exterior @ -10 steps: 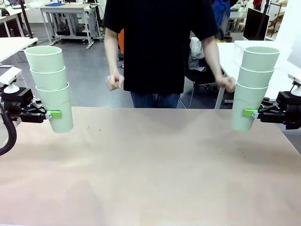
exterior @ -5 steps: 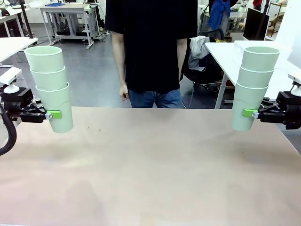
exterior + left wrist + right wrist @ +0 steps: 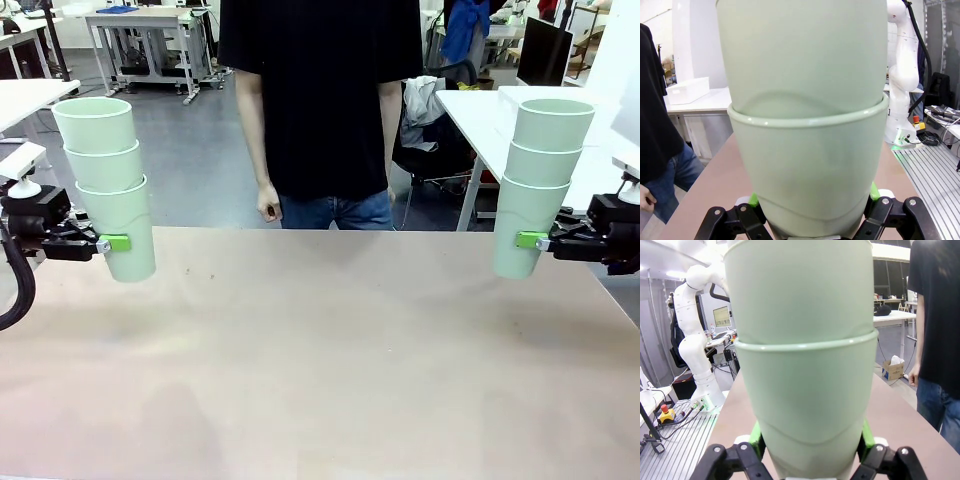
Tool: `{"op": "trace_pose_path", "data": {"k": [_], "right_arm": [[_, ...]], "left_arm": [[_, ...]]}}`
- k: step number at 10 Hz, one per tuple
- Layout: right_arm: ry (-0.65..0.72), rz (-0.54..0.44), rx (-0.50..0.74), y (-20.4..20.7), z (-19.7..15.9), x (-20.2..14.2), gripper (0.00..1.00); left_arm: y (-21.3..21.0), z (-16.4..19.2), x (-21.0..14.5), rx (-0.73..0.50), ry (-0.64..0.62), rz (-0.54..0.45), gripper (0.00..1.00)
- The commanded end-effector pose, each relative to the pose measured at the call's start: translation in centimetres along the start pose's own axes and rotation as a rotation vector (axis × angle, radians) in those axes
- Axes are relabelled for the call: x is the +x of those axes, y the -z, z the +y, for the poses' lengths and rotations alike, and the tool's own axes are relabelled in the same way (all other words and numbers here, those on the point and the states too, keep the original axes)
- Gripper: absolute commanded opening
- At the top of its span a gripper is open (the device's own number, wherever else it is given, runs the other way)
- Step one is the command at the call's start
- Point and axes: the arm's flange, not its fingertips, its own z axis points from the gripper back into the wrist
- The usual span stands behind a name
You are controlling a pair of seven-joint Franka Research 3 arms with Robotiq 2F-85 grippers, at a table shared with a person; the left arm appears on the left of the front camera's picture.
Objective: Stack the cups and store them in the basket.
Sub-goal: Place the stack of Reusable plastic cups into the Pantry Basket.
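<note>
Nearest, nothing moves: the left tool stays clamped on the bottom cup of the left stack at the frame's left edge, and the right tool on the right stack at the right edge, both above the counter. Beyond, the person's hand has dropped to the side, so their part looks done and joining the stacks seems next. There are two tools and two stacks of three cups, six in all.

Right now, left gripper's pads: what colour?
Bright green pads, clearest in the front view, on the left gripper holding the cups.

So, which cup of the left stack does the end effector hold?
The bottom cup; the left end effector clamps it; the upper cups only nest inside.
</note>
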Motion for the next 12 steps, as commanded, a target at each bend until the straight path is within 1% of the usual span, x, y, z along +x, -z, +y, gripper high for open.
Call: {"op": "trace_pose_path", "data": {"k": [1,12], "right_arm": [[-0.01,0.003,0.004,0.11,-0.13,0.51,0.86],[-0.01,0.003,0.004,0.11,-0.13,0.51,0.86]], "left_arm": [[0.0,-0.1,0.48,0.001,0.012,-0.005,0.85],[0.0,-0.1,0.48,0.001,0.012,-0.005,0.85]]}}
